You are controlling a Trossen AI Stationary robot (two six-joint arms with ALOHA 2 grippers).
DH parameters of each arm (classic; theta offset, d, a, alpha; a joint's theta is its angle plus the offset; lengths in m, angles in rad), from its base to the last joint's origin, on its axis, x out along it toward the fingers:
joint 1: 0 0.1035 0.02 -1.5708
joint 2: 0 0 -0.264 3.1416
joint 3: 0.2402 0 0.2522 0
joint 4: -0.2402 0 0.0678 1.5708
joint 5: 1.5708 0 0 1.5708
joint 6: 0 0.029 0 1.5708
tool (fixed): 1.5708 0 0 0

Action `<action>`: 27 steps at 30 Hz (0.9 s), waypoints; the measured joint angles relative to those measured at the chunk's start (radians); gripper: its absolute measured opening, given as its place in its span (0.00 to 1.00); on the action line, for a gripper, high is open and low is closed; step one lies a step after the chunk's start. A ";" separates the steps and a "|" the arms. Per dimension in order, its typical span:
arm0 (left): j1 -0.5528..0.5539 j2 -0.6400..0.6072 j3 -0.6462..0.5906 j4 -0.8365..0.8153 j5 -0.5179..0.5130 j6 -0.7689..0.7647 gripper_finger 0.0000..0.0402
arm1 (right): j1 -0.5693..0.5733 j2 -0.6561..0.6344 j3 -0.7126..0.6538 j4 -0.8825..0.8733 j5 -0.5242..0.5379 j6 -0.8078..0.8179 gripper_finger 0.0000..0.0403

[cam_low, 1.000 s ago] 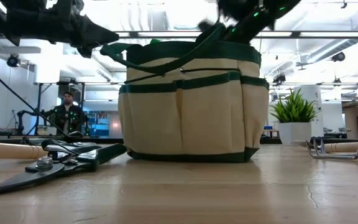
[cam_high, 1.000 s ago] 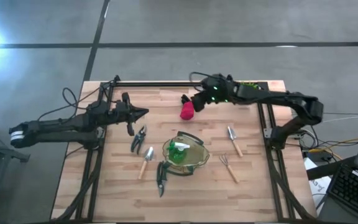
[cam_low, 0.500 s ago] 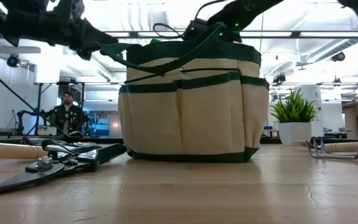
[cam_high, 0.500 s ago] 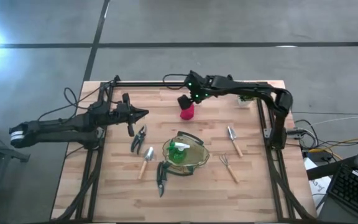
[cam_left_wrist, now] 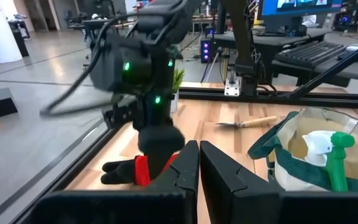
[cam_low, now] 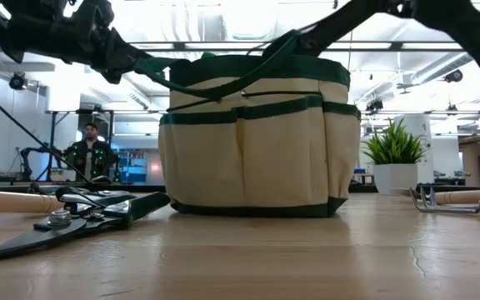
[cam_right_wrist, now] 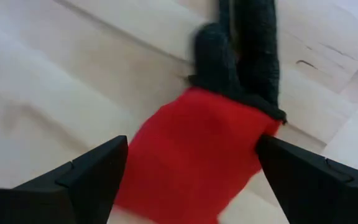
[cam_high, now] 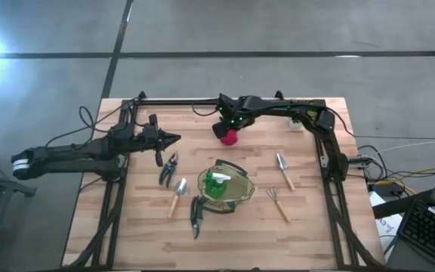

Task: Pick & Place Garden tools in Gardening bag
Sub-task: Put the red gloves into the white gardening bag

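Observation:
The red-and-black piece (cam_right_wrist: 210, 155) lies flat on the wood toward the table's far edge (cam_high: 230, 136). My right gripper (cam_right_wrist: 191, 144) hangs just above it, pointing down and open, with one finger on either side of its red part; I see no touch. The olive-tan gardening bag (cam_high: 236, 195) stands at the table's middle with the green spray bottle (cam_high: 216, 185) inside. Black shears (cam_high: 168, 170), a second pair of shears (cam_high: 195, 215), a trowel (cam_high: 177, 198), another trowel (cam_high: 284, 171) and the rake (cam_high: 278, 203) lie around it. My left gripper (cam_high: 174, 138) waits shut at the left, held level.
A small potted plant (cam_high: 300, 121) stands at the far right corner. Black frame rails (cam_high: 325, 151) run along the table's sides and far edge. Bare wood lies between the bag and the near edge (cam_high: 225, 245). A person (cam_low: 90, 150) sits in the room beyond.
My right gripper has come down over the red-and-black piece, shifting a little toward the table's left edge and tipping from a slant to point nearly straight down. The piece has stayed where it was.

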 joint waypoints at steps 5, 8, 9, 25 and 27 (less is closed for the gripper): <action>0.000 0.000 0.000 -0.004 0.000 -0.001 0.05 | -0.009 0.055 0.005 0.011 0.000 0.001 0.83; 0.000 0.000 0.000 -0.004 0.000 -0.001 0.05 | -0.012 0.079 0.006 0.008 0.003 -0.007 0.77; 0.000 0.000 0.000 -0.004 0.000 -0.001 0.05 | -0.013 0.082 0.006 0.006 0.003 -0.012 0.75; 0.000 0.000 0.000 -0.012 0.000 -0.003 0.05 | 0.008 -0.089 -0.003 -0.121 0.135 -0.336 0.13; 0.000 0.000 0.000 -0.012 0.000 -0.003 0.05 | 0.024 -0.164 -0.001 -0.143 0.136 -0.406 0.13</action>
